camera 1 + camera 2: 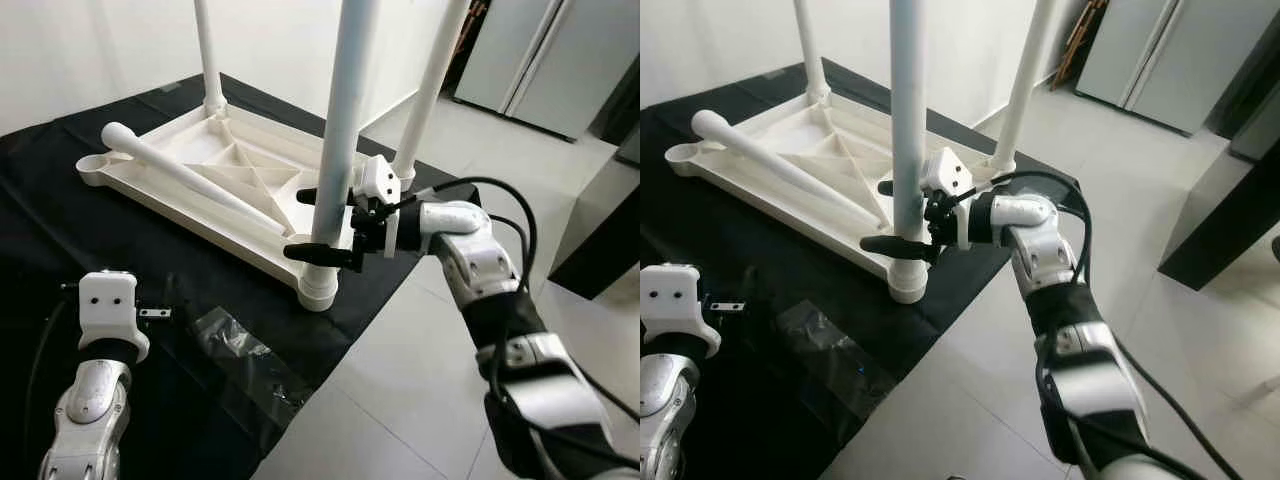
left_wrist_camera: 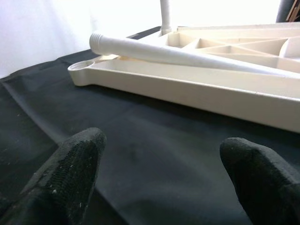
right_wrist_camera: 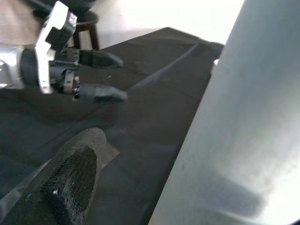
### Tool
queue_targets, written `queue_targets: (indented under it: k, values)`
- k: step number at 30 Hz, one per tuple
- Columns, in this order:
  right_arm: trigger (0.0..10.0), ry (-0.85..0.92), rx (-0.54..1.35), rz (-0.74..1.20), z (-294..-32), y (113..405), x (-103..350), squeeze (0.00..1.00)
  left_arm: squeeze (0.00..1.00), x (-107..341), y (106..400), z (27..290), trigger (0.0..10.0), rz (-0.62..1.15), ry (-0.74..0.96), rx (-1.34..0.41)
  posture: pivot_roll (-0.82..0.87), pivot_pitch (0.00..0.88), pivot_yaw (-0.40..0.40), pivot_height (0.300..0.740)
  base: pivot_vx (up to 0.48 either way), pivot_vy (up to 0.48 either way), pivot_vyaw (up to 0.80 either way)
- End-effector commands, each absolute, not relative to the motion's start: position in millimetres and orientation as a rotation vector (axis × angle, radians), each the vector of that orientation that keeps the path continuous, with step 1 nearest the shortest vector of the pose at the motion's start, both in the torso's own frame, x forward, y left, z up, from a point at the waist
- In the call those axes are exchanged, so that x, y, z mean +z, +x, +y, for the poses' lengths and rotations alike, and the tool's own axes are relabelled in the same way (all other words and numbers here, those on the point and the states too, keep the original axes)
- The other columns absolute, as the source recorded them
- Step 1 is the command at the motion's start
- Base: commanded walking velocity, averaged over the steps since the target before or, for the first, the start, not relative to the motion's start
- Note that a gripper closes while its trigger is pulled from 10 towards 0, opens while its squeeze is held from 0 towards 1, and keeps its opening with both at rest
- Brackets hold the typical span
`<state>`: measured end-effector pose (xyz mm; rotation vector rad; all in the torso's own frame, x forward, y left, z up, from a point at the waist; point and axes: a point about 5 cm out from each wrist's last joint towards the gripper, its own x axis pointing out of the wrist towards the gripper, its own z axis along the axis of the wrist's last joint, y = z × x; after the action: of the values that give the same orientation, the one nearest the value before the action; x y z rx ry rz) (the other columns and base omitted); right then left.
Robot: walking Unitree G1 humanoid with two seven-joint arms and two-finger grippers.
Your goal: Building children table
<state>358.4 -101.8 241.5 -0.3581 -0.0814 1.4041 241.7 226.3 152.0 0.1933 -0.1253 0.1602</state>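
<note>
Right gripper (image 1: 322,222) is open around the upright white plastic leg (image 1: 342,130) standing in the inverted white tabletop's (image 1: 215,185) corner socket; left gripper (image 3: 101,77) waits released nearby.

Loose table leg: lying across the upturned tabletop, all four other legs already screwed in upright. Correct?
Not quite. The left eye view shows three upright legs, not four: the loose leg lies across the tabletop, whose corner socket beside it is unfilled.

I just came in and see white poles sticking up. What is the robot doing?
It is building a small table. The white tabletop lies upside down on a black cloth. The right hand has its fingers around the nearest leg. One loose leg lies across the tabletop. The left hand waits open over the cloth.
</note>
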Motion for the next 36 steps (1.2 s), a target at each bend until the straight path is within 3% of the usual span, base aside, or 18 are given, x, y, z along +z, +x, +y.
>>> queue_targets:
  k: [1,5,6,7,15,23,24,25,26,29,30,34,36]
  values:
    - [10.0,-0.362,1.451,-0.075,-103,359,244,0.0,0.0,151,239,223,10.0,-0.12,0.2,0.157,0.0,0.109,-0.113,0.74,0.0,0.0,0.0]
    - [10.0,-0.363,1.467,-0.057,-107,365,251,0.0,0.0,151,238,223,10.0,-0.118,0.202,0.157,0.01,0.113,-0.114,0.74,0.0,0.0,0.0]
    - [1.5,-0.343,1.489,-0.038,-111,368,253,0.0,0.0,151,237,223,10.0,-0.117,0.202,0.157,0.01,0.115,-0.116,0.74,0.0,0.0,0.0]
    - [0.0,-0.335,1.509,-0.021,-114,369,254,0.0,0.0,151,236,222,10.0,-0.117,0.202,0.157,0.01,0.115,-0.115,0.74,0.0,0.0,0.0]
    - [0.0,-0.333,1.553,0.013,-122,369,250,0.0,0.0,150,236,222,10.0,-0.115,0.203,0.158,0.01,0.113,-0.114,0.74,0.0,0.0,0.0]
    - [0.0,-0.332,1.45,0.017,-134,366,232,0.0,0.0,150,236,222,10.0,-0.115,0.198,0.158,0.0,0.112,-0.121,0.74,0.0,0.0,0.0]
    - [0.0,-0.261,1.191,0.03,-117,368,207,0.0,0.0,150,235,222,10.0,-0.117,0.198,0.158,-0.01,0.109,-0.134,0.74,0.0,0.0,0.0]
    - [0.0,-0.261,1.191,0.03,-117,368,207,0.0,0.0,150,235,222,10.0,-0.117,0.198,0.158,-0.01,0.109,-0.134,0.74,0.0,0.0,0.0]
    - [0.0,-0.214,0.99,0.046,-108,369,191,0.0,0.0,150,235,223,10.0,-0.118,0.198,0.158,-0.01,0.108,-0.132,0.74,0.0,0.0,0.0]
    - [0.0,-0.186,0.851,0.06,-105,368,180,0.0,0.0,151,235,223,10.0,-0.118,0.199,0.158,-0.01,0.108,-0.132,0.74,0.0,0.0,0.0]
    - [0.0,-0.11,0.648,0.12,-97,353,156,0.0,0.0,151,235,224,10.0,-0.118,0.2,0.159,-0.01,0.113,-0.11,0.74,0.0,0.0,0.0]
    - [0.0,-0.102,0.546,0.117,-91,343,150,0.0,0.0,151,237,224,10.0,-0.119,0.2,0.148,-0.03,0.094,-0.095,0.74,0.0,0.0,0.0]
    - [0.0,-0.108,0.447,0.087,-87,341,152,0.0,0.0,151,238,220,10.0,-0.13,0.152,0.046,-0.03,0.08,-0.112,0.74,0.0,0.0,0.0]
